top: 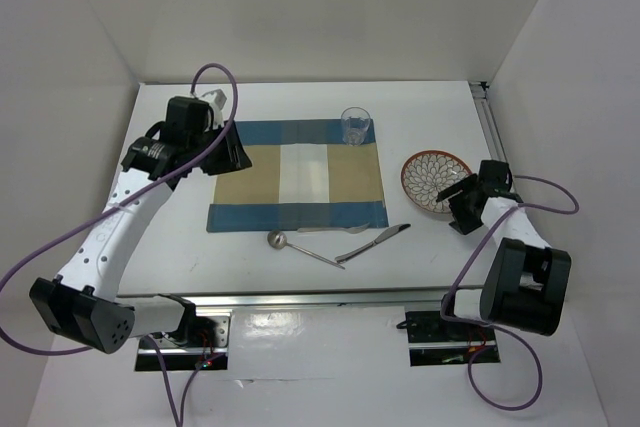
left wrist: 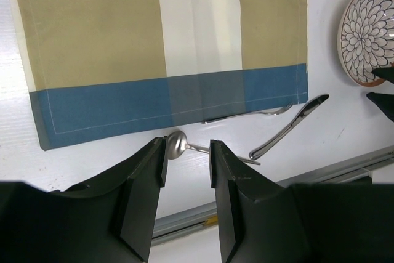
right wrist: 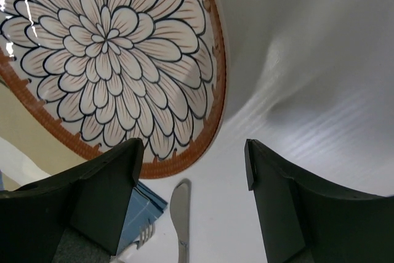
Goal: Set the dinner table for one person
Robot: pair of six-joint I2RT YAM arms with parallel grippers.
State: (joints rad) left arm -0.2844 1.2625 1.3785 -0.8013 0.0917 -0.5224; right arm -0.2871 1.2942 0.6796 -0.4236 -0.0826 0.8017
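The white dinner table (top: 170, 237) holds a blue-and-tan striped placemat (top: 297, 175) in the middle. A clear glass (top: 356, 126) stands on its far right corner. A flower-patterned plate (top: 432, 179) with a brown rim lies right of the placemat. A spoon (top: 300, 247) and a knife (top: 375, 242) lie in front of the placemat; a fork (left wrist: 246, 115) pokes out from under its near edge. My left gripper (top: 228, 150) is open and empty above the placemat's left edge. My right gripper (top: 462, 199) is open and empty at the plate's near right rim (right wrist: 184, 152).
Metal rails run along the table's near edge (top: 320, 297) and right edge (top: 492, 127). White walls close in the back and sides. The knife tip (right wrist: 180, 214) and fork tines (right wrist: 143, 235) show between the right fingers, below the plate.
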